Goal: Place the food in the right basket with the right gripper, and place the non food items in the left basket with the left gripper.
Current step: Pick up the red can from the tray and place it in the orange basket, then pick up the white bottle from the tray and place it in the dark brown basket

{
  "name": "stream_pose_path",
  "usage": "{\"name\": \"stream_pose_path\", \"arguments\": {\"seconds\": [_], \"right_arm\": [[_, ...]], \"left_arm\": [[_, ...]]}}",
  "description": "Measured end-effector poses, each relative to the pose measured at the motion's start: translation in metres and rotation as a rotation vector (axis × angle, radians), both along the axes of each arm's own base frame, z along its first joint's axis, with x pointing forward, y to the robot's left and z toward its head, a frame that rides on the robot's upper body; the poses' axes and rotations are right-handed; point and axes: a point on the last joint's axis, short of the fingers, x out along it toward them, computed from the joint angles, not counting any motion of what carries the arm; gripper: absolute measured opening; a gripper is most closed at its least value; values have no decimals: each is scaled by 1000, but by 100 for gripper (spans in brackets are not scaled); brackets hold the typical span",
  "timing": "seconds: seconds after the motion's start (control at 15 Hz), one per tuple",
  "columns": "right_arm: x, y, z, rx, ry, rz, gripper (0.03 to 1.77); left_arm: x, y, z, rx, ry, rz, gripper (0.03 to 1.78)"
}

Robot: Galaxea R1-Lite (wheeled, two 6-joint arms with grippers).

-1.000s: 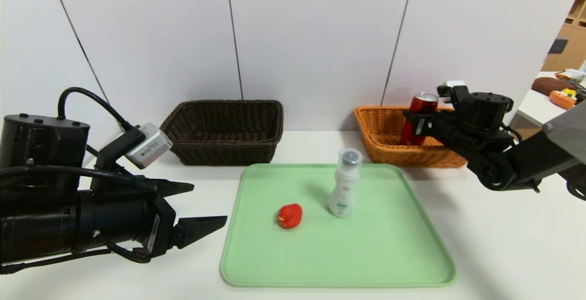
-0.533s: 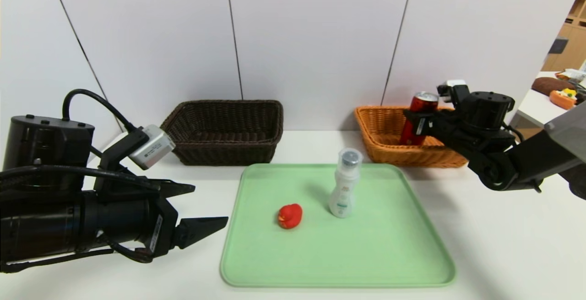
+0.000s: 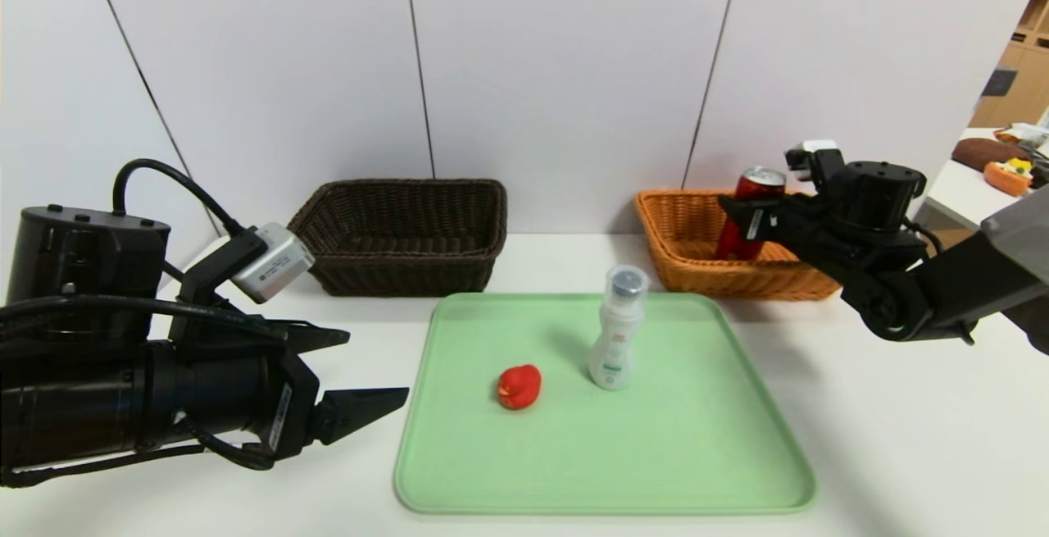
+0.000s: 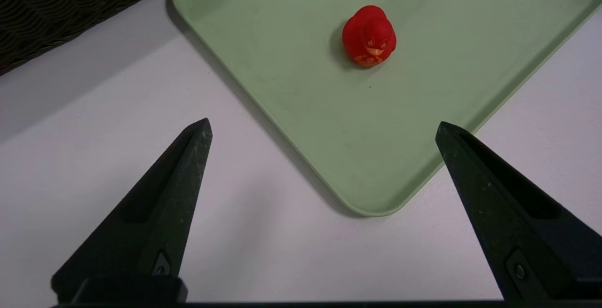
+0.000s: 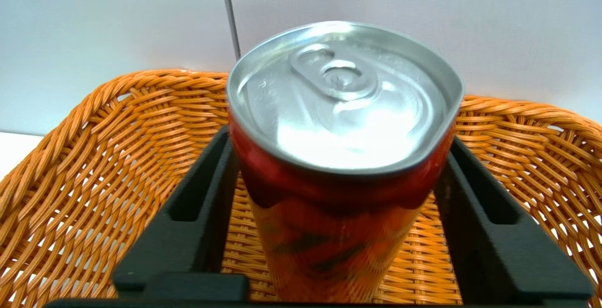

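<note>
The orange basket sits at about two o'clock on the white table, against the wall. Inside it stands the red can, upright, its silver top rising above the rim. The right gripper reaches over the basket's right side and has a black finger on either flank of the can; in the right wrist view the can stands between the two fingers, which have opened clear of its sides over the woven floor of the basket. Whether the can's base rests on the weave cannot be told.

The dark brown basket sits at about eleven o'clock, also by the wall, and holds nothing that can be seen.

Between the baskets and nearer the robot lies the green tray. On it the white bottle stands upright near the middle, and the red duck sits just to its left, a little nearer, apart from it.

The left gripper hovers at about eight o'clock, just off the tray's left edge, with its pointed fingers spread wide and nothing between them. In the left wrist view the duck lies beyond the gripper on the tray, facing it.
</note>
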Motion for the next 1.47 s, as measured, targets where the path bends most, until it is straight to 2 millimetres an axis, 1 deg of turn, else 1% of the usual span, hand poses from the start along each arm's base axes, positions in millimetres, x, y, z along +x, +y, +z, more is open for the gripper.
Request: {"name": "stream_pose_path", "arguments": {"seconds": [0.13, 0.33, 0.53, 0.8, 0.93, 1.07, 1.2, 1.27, 1.47], "right_arm": [[-1, 0, 1, -1, -1, 0, 138], [-7, 0, 3, -2, 12, 10, 148], [-19, -1, 8, -2, 41, 11, 156], [-41, -8, 24, 0, 57, -7, 162], [-60, -13, 34, 3, 77, -18, 164], [-84, -16, 44, 5, 91, -28, 166], [-112, -19, 54, 6, 106, -41, 167], [-127, -21, 57, 7, 122, -48, 167], [-173, -24, 56, 8, 188, -65, 168]], "left_arm": [[0, 0, 0, 0, 0, 0, 169], [0, 0, 0, -1, -1, 0, 169], [-1, 0, 1, -2, -4, 0, 169], [-4, 2, 4, -9, -19, 0, 169], [-7, 3, 6, -12, -30, 1, 169], [-11, 4, 10, -18, -49, 1, 169], [-15, 7, 15, -23, -74, 7, 169], [-17, 8, 17, -24, -86, 16, 169], [-23, 11, 22, -36, -110, 56, 169]]}}
